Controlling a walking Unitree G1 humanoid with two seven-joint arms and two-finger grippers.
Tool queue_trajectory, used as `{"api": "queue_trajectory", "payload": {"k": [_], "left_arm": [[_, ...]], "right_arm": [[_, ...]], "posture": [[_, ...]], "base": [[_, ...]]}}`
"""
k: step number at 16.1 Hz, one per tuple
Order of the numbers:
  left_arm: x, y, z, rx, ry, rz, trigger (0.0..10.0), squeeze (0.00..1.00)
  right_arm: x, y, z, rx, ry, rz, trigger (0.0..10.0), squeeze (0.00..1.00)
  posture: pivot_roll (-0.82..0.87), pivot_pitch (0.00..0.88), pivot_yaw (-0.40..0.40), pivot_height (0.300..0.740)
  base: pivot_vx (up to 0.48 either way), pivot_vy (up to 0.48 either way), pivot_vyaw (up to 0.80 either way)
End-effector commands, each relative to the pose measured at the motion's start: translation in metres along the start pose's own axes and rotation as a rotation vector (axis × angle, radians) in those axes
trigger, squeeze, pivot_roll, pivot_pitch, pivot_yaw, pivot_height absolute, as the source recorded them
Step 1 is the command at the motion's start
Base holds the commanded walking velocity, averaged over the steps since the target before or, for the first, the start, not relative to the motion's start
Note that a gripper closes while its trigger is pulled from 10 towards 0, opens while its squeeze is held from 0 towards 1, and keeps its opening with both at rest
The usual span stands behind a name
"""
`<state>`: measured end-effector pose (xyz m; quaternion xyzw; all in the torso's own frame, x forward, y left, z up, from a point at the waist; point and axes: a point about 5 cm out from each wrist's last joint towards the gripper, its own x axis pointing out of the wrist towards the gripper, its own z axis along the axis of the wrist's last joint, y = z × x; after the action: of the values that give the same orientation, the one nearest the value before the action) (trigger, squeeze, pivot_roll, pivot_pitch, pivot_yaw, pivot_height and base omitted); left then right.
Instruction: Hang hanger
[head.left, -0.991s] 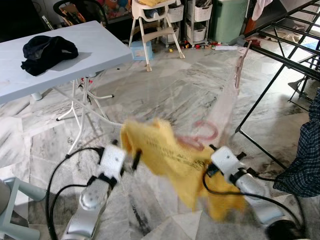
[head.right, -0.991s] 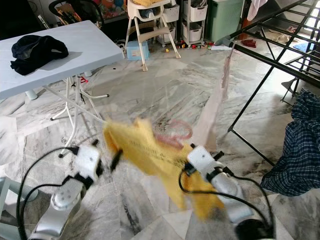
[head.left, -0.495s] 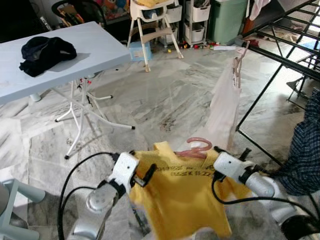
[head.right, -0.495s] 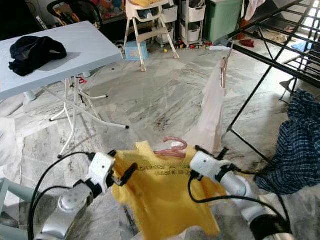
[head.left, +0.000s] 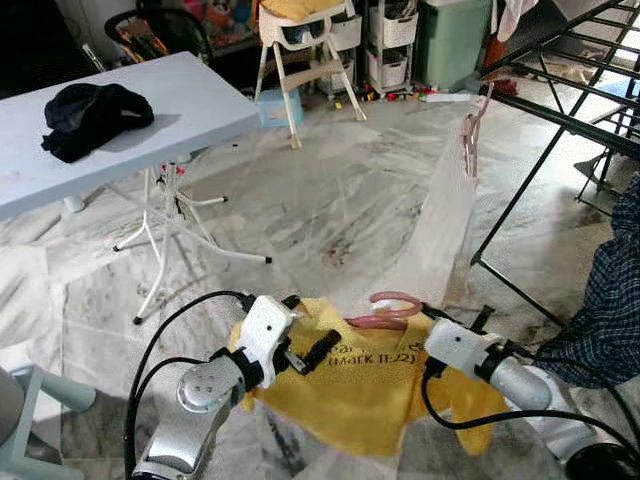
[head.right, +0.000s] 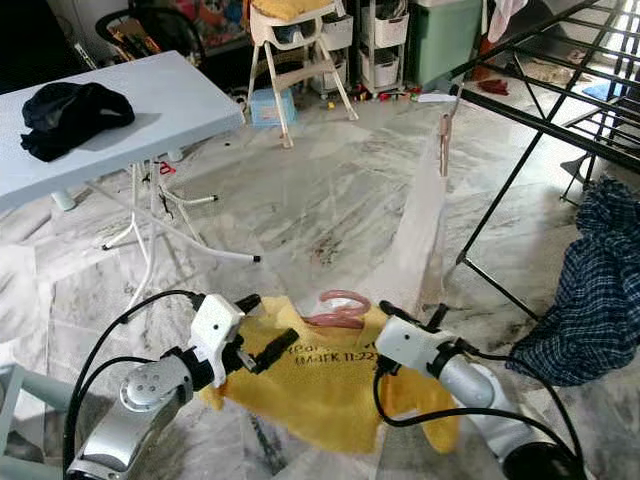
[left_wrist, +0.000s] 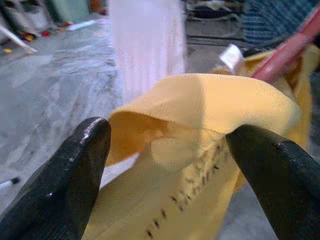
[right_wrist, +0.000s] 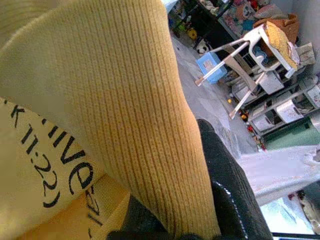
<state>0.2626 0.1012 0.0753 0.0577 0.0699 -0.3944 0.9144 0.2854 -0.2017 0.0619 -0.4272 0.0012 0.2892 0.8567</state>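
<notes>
— What did we see of the robot's own body?

— We saw two silver, rounded metal arms. The left arm (head.left: 195, 400) had a round joint cap with small dark screws. Each wrist carried a white, boxy housing.

— And the cabling?

— We noted black cables looping loosely from each wrist back along the arm, wide on the left, tighter beneath the right arm (head.left: 530, 390).

— The jaws?

— On the left gripper (left_wrist: 170, 165) we saw two long, glossy black fingers (left_wrist: 70, 180) with blunt, rounded tips.

A yellow shirt (head.left: 370, 385) with black lettering on a pink hanger (head.left: 385, 310); dark checked cloth (head.left: 605, 300).
</notes>
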Motion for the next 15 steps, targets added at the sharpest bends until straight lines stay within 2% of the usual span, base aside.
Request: {"api": "queue_trajectory", "payload": {"k": [1,5,8,10,13,15], "left_arm": [[-0.002,-0.001,0.003,-0.002,0.008,-0.034,10.0,0.0],[-0.013,-0.005,-0.011,-0.007,0.105,-0.113,10.0,0.0],[-0.019,-0.004,-0.006,0.002,0.105,-0.173,10.0,0.0],[-0.017,0.005,0.001,-0.004,0.07,-0.111,10.0,0.0],[-0.018,0.03,0.018,-0.04,-0.039,0.052,10.0,0.0],[-0.022,0.036,0.021,-0.028,-0.031,0.046,10.0,0.0]], "right_arm": [[0.002,-0.011,0.002,-0.005,-0.019,-0.021,0.0,0.0],[0.013,-0.022,-0.005,-0.057,0.069,0.013,0.0,0.0],[0.021,-0.026,0.001,-0.068,0.056,0.016,0.0,0.0],[0.024,-0.022,0.004,-0.059,0.04,0.022,0.0,0.0],[0.019,-0.014,-0.002,-0.047,0.045,0.045,0.0,0.0],[0.011,-0.014,-0.009,-0.059,0.058,0.059,0.0,0.0]], "posture": [[-0.11,0.042,0.13,0.74],[-0.1,0.052,0.128,0.74],[-0.1,0.059,0.124,0.74],[-0.09,0.062,0.123,0.74],[-0.09,0.064,0.123,0.74],[-0.09,0.065,0.125,0.74]], "base": [[0.0,0.0,0.0],[0.0,0.0,0.0],[0.0,0.0,0.0],[0.0,0.0,0.0],[0.0,0.0,0.0],[0.0,0.0,0.0]]}}
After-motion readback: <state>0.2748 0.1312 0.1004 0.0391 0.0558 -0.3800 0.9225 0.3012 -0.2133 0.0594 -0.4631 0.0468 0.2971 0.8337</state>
